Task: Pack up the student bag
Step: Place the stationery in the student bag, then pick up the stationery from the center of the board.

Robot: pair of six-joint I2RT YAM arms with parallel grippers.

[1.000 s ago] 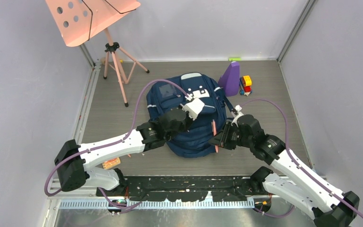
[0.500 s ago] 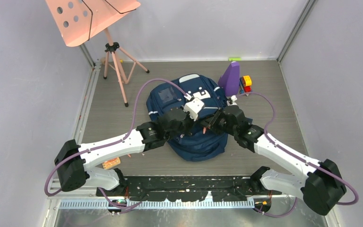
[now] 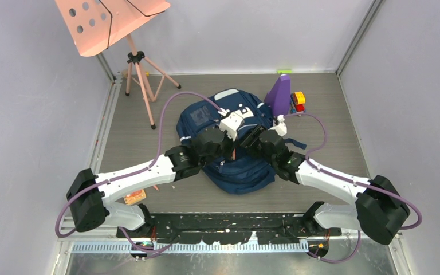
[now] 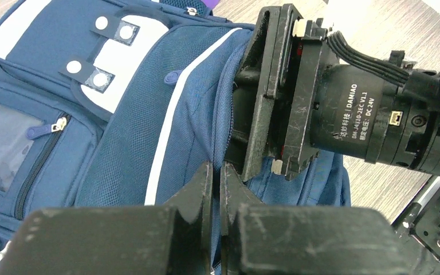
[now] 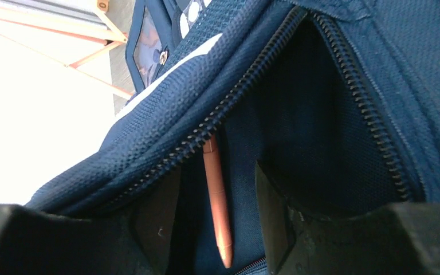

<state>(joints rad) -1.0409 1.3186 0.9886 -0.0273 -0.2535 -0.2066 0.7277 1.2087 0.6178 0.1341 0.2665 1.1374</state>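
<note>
The navy student bag lies in the middle of the table, white patch toward the back. My left gripper is shut on a fold of the bag's blue fabric beside the zip; the left wrist view shows cloth pinched between its jaws. My right gripper is pushed into the open zip pocket. Its fingers stand apart, and an orange pen hangs loose between them inside the pocket, touching neither. The right gripper's body fills the upper right of the left wrist view.
A pink music stand on a tripod stands at the back left. A purple object and a red-and-yellow toy sit just behind the bag on the right. A small orange block lies by the left arm's base.
The right arm swung left from the bag's right side to its opening with the pen, then its jaws opened and let the pen go. The left gripper kept its hold.
</note>
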